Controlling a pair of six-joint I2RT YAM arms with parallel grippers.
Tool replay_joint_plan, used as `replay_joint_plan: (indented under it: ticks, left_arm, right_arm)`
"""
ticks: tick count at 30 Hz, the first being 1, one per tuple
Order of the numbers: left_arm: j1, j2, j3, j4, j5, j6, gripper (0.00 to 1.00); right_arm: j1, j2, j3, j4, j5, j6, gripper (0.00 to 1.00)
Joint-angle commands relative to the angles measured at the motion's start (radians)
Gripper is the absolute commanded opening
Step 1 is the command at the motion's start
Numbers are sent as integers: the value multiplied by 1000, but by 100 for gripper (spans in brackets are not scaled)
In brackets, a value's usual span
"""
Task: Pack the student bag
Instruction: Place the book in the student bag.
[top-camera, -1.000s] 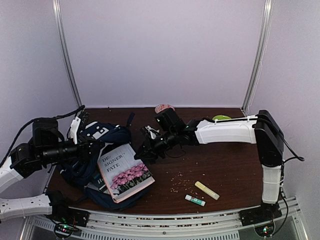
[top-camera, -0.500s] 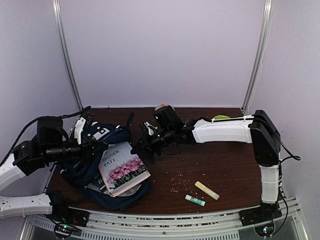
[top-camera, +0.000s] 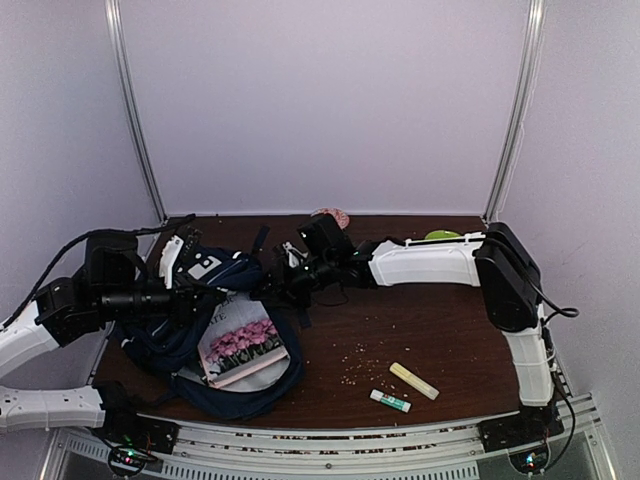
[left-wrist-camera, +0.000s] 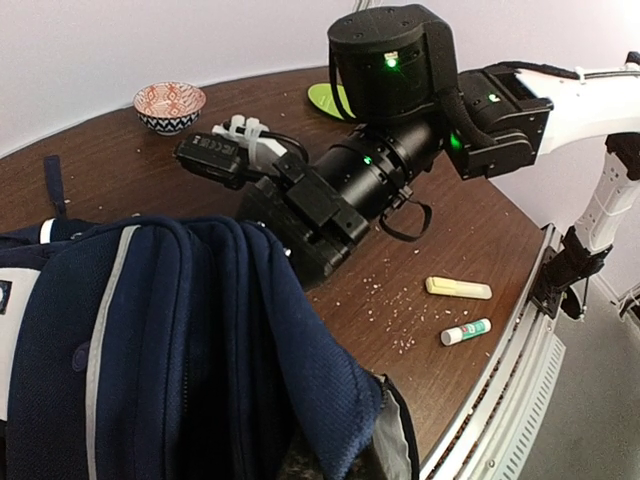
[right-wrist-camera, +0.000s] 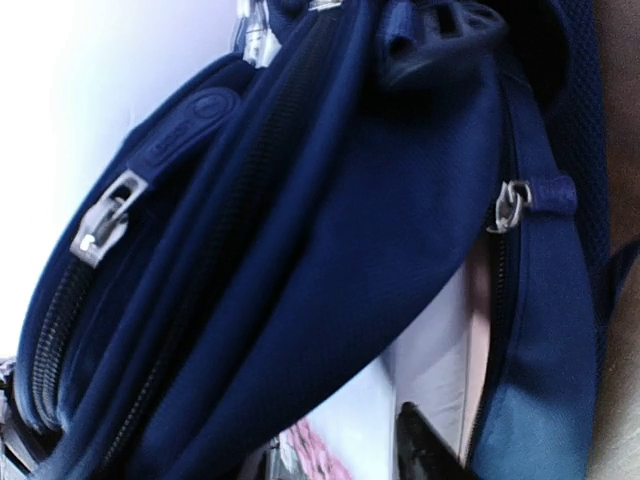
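Top external view, entries from the near edge outward
1. Glue stick (top-camera: 390, 401), white with a green cap, and pale yellow stick (top-camera: 413, 380): loose on the table (top-camera: 450, 320) at 5 o'clock, just beside each other and well apart from the bag; probably waiting to be packed. Crumbs (top-camera: 355, 360) are scattered just beyond
2. Student bag (top-camera: 165, 340): lies at 8 o'clock, its mouth turned toward 3 o'clock and gaping so contents can slide in. Book (top-camera: 243, 345) with pink flowers on the cover lies in the mouth, its top edge under the navy flap
3. Left gripper (top-camera: 207, 296): at 9 o'clock, fingers clenched, apparently on the bag's upper rim to keep the mouth open; fabric hides the pinch itself
4. Right gripper (top-camera: 283, 283): reaches across to the rim at 10 o'clock with its tip behind the cloth; its fingers are apart. Its wrist view shows only navy cloth, zip pulls, a sliver of the book and the two fingertips at the bottom edge
5. Patterned bowl (top-camera: 330, 215) at 12 o'clock and green disc (top-camera: 442, 236) at 1 o'clock: at the far edge, apart from both arms
Change against a second ago: the book sits deeper and its title is now covered; the right arm is further toward 9 o'clock; the left arm is slightly further toward 3 o'clock; both sticks are unmoved
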Motion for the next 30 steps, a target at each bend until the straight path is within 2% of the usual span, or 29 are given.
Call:
replay_joint_plan:
  ticks: [1,3,7,13,16,19,23,27,30]
  left_arm:
    - [-1,-13,12,200,-22,-13,0]
    - [0,-9,-1,221,-50,-21,0]
    - [-1,3,-13,255,-111,-39,0]
    - [-1,40,-16,330,-277,-80,0]
    - [0,100,5,397,-342,-113,0]
    - [-1,188,57,447,-341,-136,0]
    - [-1,282,113,487,-315,-154,0]
    - [-1,321,130,492,-324,-176,0]
    - [-1,334,129,501,-313,-187,0]
  right_arm:
    - [-11,-100,-34,56,52,-28,50]
    - [-18,-151,-73,40,65,-40,58]
    - [-28,-290,-213,24,110,-63,65]
    - [5,-529,-453,60,192,-67,66]
    - [72,-534,-471,64,190,-73,65]
    - [103,-504,-486,57,231,-73,64]
    - [105,-502,-580,199,260,2,62]
    - [101,-479,-578,137,327,-20,61]
    - [85,-441,-593,177,316,25,59]
